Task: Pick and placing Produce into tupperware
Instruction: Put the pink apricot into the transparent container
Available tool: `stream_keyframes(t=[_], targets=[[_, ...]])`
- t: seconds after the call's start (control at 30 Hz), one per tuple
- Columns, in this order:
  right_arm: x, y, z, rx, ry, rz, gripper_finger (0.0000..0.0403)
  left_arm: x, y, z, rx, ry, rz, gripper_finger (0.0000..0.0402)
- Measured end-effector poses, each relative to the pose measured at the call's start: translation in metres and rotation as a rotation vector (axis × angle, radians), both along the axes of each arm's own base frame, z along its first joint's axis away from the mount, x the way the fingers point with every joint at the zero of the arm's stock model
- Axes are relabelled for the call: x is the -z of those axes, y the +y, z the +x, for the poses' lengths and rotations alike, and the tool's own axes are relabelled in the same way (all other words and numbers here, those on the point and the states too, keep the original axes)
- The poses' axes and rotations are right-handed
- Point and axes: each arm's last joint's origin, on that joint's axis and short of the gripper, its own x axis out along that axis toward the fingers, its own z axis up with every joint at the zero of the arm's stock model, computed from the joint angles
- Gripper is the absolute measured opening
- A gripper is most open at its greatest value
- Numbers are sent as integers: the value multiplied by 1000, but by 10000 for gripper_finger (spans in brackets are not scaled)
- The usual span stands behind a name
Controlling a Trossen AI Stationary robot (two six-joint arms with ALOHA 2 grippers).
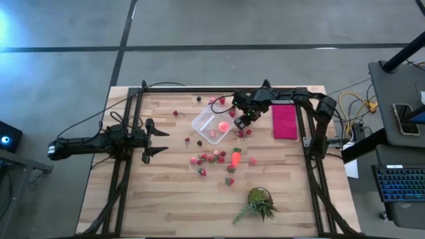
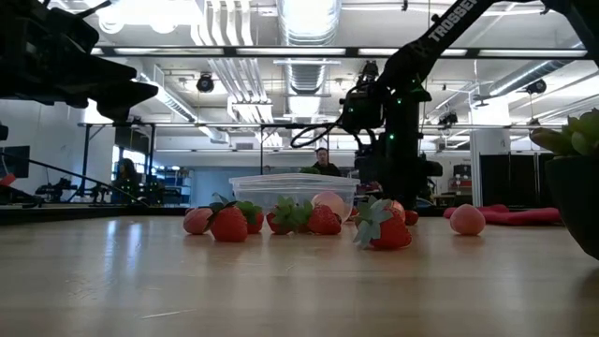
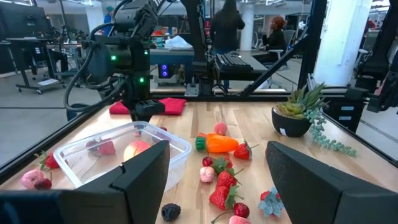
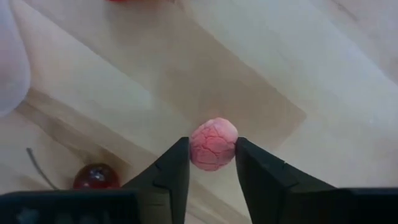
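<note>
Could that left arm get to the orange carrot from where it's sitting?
Probably yes. The left gripper has its fingers open, facing the carrot across bare wood, with only small berries scattered near it. The clear box lies off to one side, out of the path.

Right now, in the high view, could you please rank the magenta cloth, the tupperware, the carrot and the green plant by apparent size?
1. Tupperware and magenta cloth: too alike to rank.
2. Green plant.
3. Carrot, clearly smallest.

Lower left of the table (image 1: 146, 206) in the high view is bare wood, easy passage. Centre is blocked: container (image 1: 211, 124), berries (image 1: 211, 158) and carrot (image 1: 236, 158) scattered below it. Plant (image 1: 257, 202) sits lower right, cloth (image 1: 284, 121) upper right.
</note>
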Motion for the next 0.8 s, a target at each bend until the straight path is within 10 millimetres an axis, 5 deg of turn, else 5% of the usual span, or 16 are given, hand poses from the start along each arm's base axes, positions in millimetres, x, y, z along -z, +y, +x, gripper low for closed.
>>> stream_keyframes(t=[0.2,0.5,0.8], targets=[[-24,4,6,-21,-86,-20,97,0,0,0,0,0,0,255],[-113,12,27,-103,-387,-67,99,0,0,0,0,0,0,255],[-102,14,71,-237,-392,-32,130,0,0,0,0,0,0,255]])
